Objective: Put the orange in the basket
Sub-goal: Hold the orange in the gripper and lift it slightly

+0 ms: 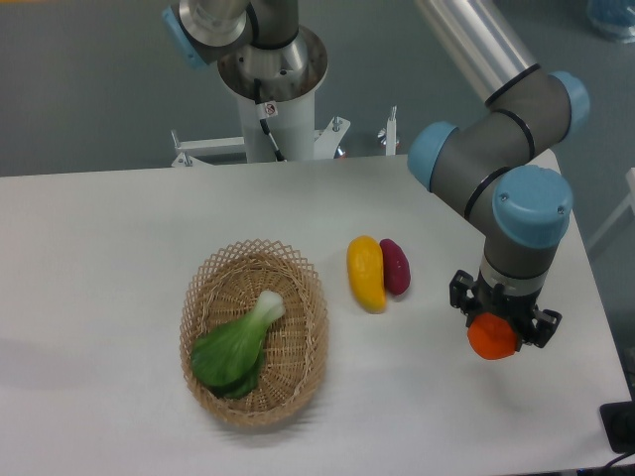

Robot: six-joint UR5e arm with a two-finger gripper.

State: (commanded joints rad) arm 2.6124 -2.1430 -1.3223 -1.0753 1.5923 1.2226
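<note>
- Across most of the frame spreads the white table (119,228), bearing everything else.
- From the upper right, the UR5e arm (506,149) reaches down, its wrist pointing straight at the tabletop at lower right.
- Lower left of centre sits the wicker basket (316,327), an oval with an open lattice rim; a bok choy (236,347) already lies inside, taking up its lower half, so free room is toward the upper end.
- Just right of the basket, at centre, a yellow mango-like fruit (365,273) and a dark magenta oblong fruit (395,266) lie touching, side by side.
- At lower right, the gripper (493,332) is closed around the orange (493,337), which hangs below the wrist, well apart from the basket; whether it has left the table I cannot tell.
- The orange looks light, smooth and round, likely rigid enough for a firm pinch but apt to roll or slip; a hold across its widest middle seems safest, as here.
</note>
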